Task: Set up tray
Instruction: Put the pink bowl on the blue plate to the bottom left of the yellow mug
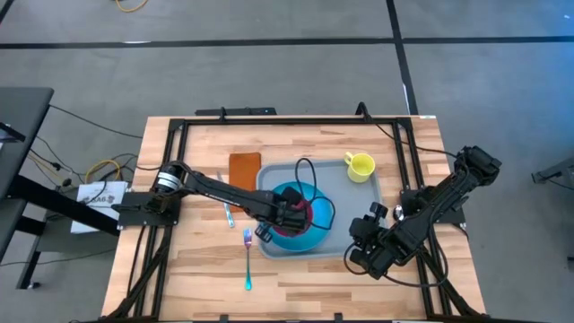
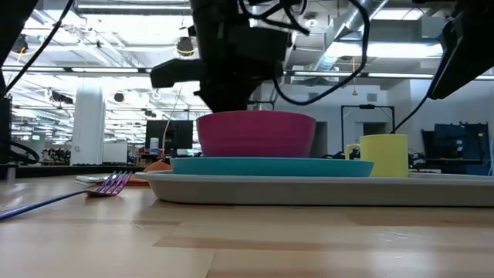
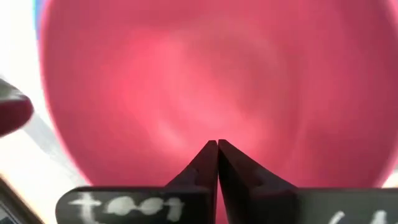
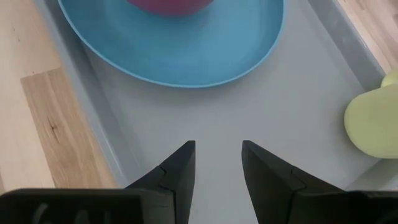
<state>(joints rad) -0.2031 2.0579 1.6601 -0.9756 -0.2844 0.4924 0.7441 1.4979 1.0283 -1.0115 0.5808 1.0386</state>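
Left arm stretched from the table's left edge toward the middle, left gripper [image 3: 217, 146] poised directly above the pink bowl [image 1: 303, 213], fingers closed on the bowl's thin rim, holding it. In the low view, dark gripper body seen just over the bowl's rim.

Right arm folded along the table's right side, right gripper [image 4: 217, 163] lowered over the near right edge of the tray [image 1: 363, 193]. Fingers parted with a clear gap, grasping nothing; bare tray floor visible between them.

Tray: large, pale grey-blue, rectangular, rounded corners, raised rim. Lying flat on the wooden table [image 1: 188, 269], slightly right of centre. Round blue plate [image 4: 199, 59] resting inside it toward the left end, pink bowl sitting on that plate. Yellow mug [image 1: 360, 166] standing upright in the tray's far right corner, handle pointing left.

Outside the tray: orange-brown napkin [image 1: 244, 170] just beside its far left corner; fork [image 1: 247, 258] with purple tines and blue handle lying on the wood near the tray's near left corner, apart from it.
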